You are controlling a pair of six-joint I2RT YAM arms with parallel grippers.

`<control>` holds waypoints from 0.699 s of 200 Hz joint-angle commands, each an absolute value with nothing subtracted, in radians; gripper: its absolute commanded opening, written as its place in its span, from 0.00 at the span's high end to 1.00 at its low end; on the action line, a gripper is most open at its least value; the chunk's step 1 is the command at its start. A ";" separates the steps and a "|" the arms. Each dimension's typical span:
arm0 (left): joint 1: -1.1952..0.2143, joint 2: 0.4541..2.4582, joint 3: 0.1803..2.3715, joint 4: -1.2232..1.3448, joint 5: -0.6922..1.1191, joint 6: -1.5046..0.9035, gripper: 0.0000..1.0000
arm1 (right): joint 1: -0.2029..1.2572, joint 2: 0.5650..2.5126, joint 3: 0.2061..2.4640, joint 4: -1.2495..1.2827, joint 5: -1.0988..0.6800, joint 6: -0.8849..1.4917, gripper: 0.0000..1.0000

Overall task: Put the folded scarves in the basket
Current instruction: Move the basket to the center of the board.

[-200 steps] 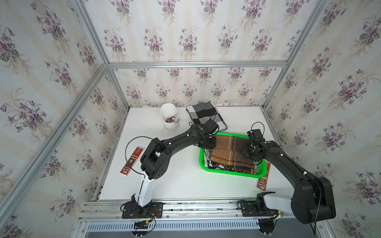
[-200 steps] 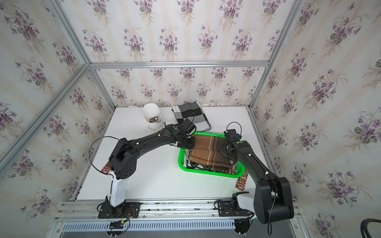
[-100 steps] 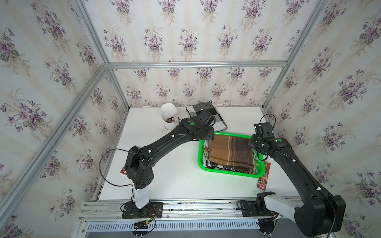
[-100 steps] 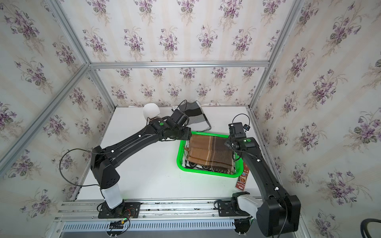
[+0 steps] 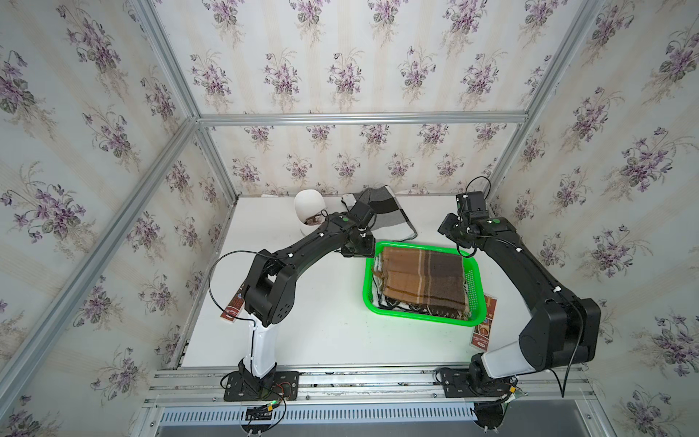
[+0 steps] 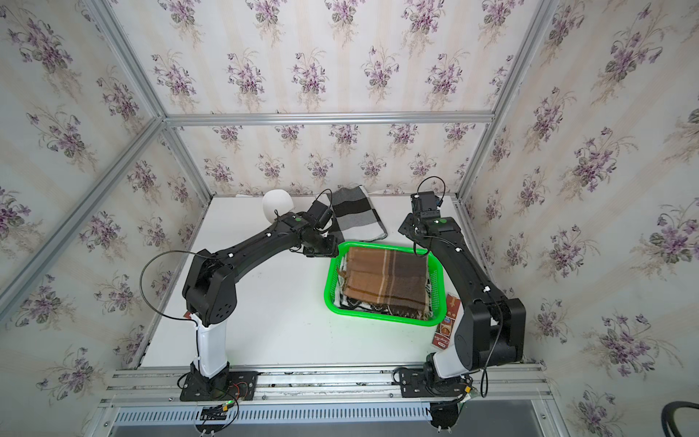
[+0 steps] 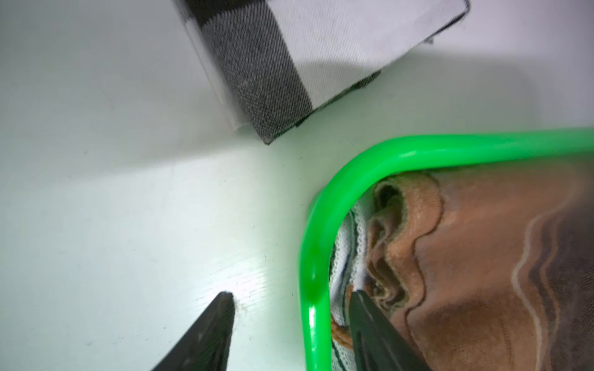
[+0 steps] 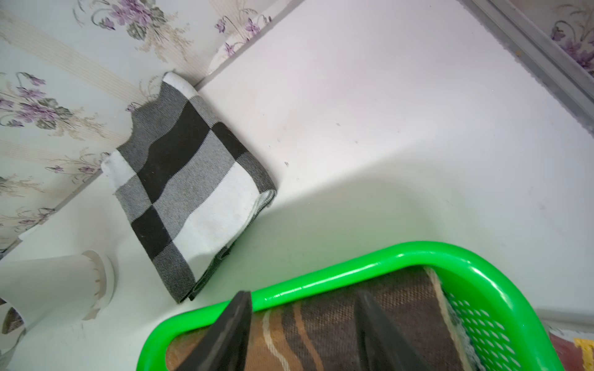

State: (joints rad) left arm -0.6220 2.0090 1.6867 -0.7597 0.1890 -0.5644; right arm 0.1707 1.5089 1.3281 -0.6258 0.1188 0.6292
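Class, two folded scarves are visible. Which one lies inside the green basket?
The brown plaid scarf: it lies inside the basket, while the black-and-white checked scarf lies flat on the table behind it, outside the rim.

My left arm (image 5: 302, 249) bends at the elbow and reaches in toward the middle. My right arm (image 5: 529, 272) reaches in from its own side, with the wrist held higher. The left fingers (image 7: 209, 334) are spread apart and hold nothing. The right fingers (image 8: 228, 334) are spread apart and hold nothing too.
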 commanded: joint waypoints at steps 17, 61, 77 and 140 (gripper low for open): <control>-0.625 2.012 1.629 -0.701 0.232 -0.558 0.51 | 0.171 1.507 1.319 -0.617 0.109 0.637 0.44; -0.643 1.980 1.538 -0.704 0.184 -0.540 0.71 | 0.171 1.515 1.274 -0.590 0.109 0.640 0.44; -0.642 1.926 1.499 -0.737 0.116 -0.504 0.79 | 0.171 1.530 1.271 -0.568 0.085 0.650 0.45; -0.551 1.715 1.322 -0.901 -0.030 -0.364 0.83 | 0.243 1.692 1.293 -0.413 -0.023 0.819 0.40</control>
State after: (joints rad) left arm -0.5896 1.7668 1.3674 -0.8032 0.0792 -0.4488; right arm 0.2028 1.6306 1.2644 -0.4885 0.0132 0.7265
